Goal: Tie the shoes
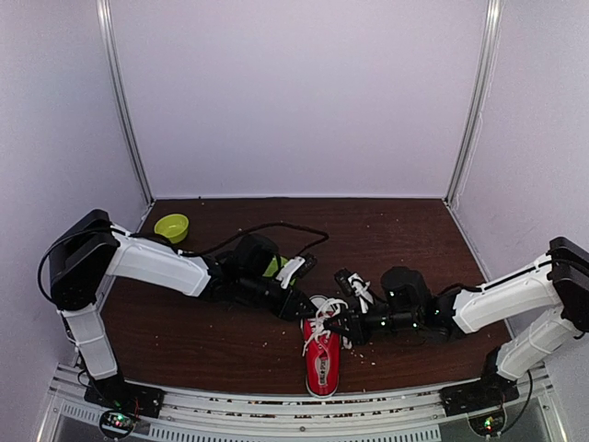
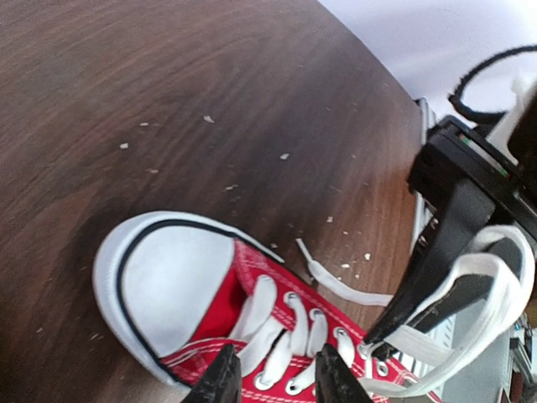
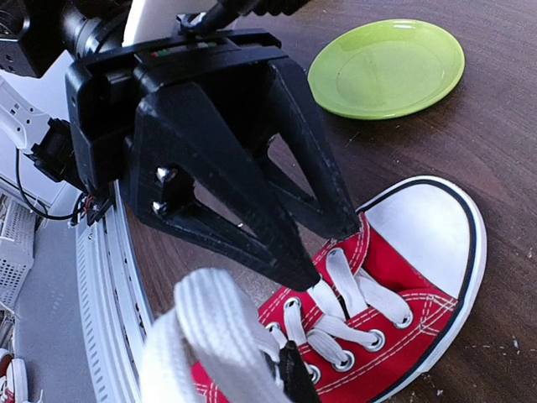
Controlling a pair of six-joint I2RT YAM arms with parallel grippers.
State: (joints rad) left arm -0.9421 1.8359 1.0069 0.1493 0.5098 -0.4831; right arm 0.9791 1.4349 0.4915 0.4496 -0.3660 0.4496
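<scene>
Red sneaker (image 1: 321, 361) lies on counter (image 1: 202, 322) near the front edge, btwn the two arms. Long axis runs near-to-far, laced part at the far end, under both tools.

Left end effector (image 2: 277, 379): fingers apart, tips straddling the crossed lacing, nothing pinched as far as I can see.

Right end effector (image 2: 379, 342): closed, clamped on lace loop (image 2: 495, 290), which arcs up off the shoe.

Free lace end (image 2: 336, 284) lies slack on counter beside the shoe.

Judgement: both arms are at the shoe, but the left sits directly over the eyelets. The raised loop lies off toward the right arm's side, so any hand-off or wrap prob. means the left reaching across.
</scene>
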